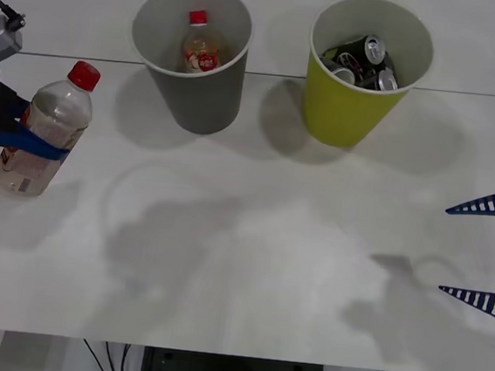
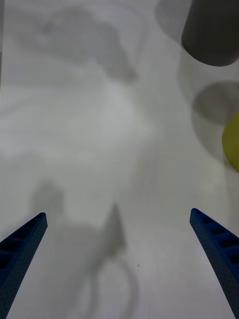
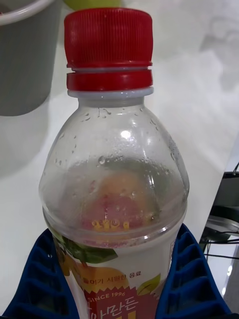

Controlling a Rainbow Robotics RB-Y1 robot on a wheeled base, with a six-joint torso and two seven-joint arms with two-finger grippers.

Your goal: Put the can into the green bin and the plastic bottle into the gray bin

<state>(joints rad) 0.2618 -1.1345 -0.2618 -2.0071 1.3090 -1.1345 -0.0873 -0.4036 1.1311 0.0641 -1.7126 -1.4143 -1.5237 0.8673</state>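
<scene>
left claw (image 1: 26, 136): your blue fingers (image 3: 191, 279) were clamped around the middle of the plastic bottle (image 1: 44, 128), at the table's (image 1: 251, 238) far left edge. the bottle was tilted, red cap (image 1: 84, 74) leaning toward the bins, and looked empty, with droplets inside the clear wall; its label (image 3: 112, 294) sat between the fingers. its base was clear of the table.

right claw (image 1: 484, 253): parked at the right edge of the table, its two fingers spread wide apart with nothing between them, well away from both bins.

gray bin (image 1: 192, 57): upright at the back of the table, left of centre. one red-capped bottle with amber-orange liquid (image 1: 201, 48) stood inside it.

green bin (image 1: 363, 74): upright just to the right of the gray one, near but apart. several dark cans (image 1: 365, 61) lay piled inside.
</scene>
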